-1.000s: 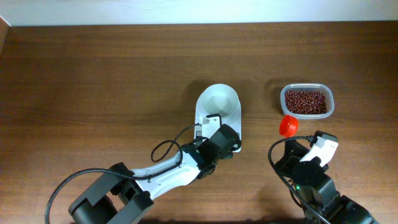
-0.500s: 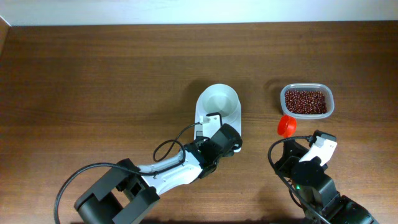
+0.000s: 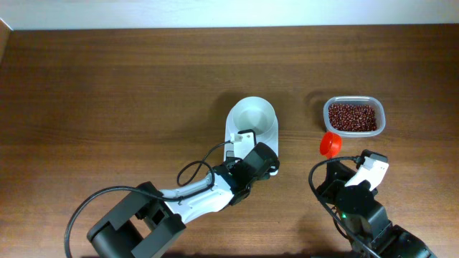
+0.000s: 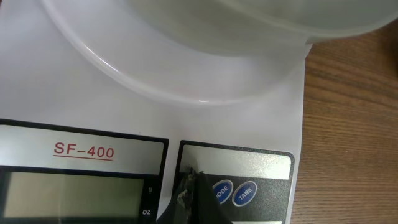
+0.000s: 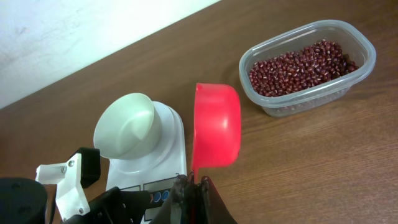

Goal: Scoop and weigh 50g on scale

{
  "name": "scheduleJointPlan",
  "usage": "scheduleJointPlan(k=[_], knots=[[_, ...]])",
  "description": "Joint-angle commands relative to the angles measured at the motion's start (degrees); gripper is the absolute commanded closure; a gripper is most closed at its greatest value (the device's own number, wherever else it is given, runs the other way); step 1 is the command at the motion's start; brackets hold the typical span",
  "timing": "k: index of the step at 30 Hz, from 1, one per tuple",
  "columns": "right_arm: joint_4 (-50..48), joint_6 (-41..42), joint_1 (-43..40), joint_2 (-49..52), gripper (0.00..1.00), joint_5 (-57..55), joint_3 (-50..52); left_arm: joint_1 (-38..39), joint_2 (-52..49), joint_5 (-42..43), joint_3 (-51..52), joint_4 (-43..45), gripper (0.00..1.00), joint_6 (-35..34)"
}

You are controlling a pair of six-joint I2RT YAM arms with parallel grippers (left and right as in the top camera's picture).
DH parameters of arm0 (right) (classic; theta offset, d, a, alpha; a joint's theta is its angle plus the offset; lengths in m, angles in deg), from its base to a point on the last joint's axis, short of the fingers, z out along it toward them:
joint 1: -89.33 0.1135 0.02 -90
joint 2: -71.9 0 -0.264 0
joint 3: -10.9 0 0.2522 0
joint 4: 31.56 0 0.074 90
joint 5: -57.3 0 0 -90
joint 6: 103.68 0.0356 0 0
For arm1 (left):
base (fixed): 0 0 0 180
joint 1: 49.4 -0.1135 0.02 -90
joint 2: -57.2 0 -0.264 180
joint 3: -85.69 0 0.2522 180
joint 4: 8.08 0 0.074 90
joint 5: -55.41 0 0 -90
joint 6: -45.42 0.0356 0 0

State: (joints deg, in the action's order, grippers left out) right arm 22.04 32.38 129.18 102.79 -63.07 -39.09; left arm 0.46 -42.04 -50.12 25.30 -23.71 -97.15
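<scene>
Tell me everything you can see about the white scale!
The scale is small, white and plastic-looking, lying flat on the table. An empty white bowl sits on its platform. Its front has a grey display, an SF-400 label and two blue buttons. The shut left end effector points at the panel beside those buttons.

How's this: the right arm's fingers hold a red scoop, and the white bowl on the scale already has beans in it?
No: the bowl on the scale is empty, as the right wrist view shows; the beans sit in the clear tub. The right fingers do hold the red scoop.
</scene>
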Motion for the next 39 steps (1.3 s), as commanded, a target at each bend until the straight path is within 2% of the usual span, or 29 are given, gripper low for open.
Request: scheduleJointPlan(k=[1, 18, 21, 24, 26, 28, 30, 33, 34, 36, 39], knots=[[-1.2, -0.9, 0.2, -0.3, 0.96, -0.3, -0.8, -0.5, -2.1, 0.7, -0.1, -0.3, 1.0, -1.9], [-4.5, -3.9, 0.2, -0.3, 0.96, -0.3, -0.8, -1.2, -1.3, 9.8, -0.1, -4.8, 1.0, -2.3], [-5.2, -3.9, 0.2, -0.3, 0.96, -1.5, -0.8, -1.2, 5.6, 8.7, -0.1, -11.4, 1.0, -2.0], [-7.2, -3.9, 0.2, -0.2, 0.96, -1.9, -0.8, -1.2, 17.0, 8.2, -0.1, -19.4, 0.98, 1.6], [-7.5, -3.9, 0.2, -0.2, 0.96, -1.8, -0.8, -1.3, 23.8, 5.1, -0.1, -20.6, 0.89, 8.4], [-6.6, -3.9, 0.2, -0.2, 0.96, 0.2, -0.7, -1.3, 28.7, 4.2, -0.1, -23.6, 0.71, 14.5], [-6.0, -3.9, 0.2, -0.2, 0.96, 3.9, -0.7, -1.3, 31.5, 1.0, -0.1, -25.6, 0.55, 14.6], [-6.3, -3.0, 0.2, -0.2, 0.96, 6.4, -0.7, -1.3, 33.4, -2.5, -0.1, -28.6, 0.38, 14.5], [-6.2, -2.1, 0.2, -0.2, 0.96, 7.8, -0.7, -1.3, 33.4, -3.7, -0.1, -29.1, 0.3, 14.5], [-6.6, -2.1, 0.2, -0.2, 0.96, 11.9, -0.7, -1.3, 33.4, -3.8, -0.1, -29.4, 0.01, 14.5], [-8.0, -2.1, 0.3, -0.2, 0.96, 14.8, -0.7, -1.3, 33.4, -3.8, -0.1, -34.1, 0.01, 14.5]])
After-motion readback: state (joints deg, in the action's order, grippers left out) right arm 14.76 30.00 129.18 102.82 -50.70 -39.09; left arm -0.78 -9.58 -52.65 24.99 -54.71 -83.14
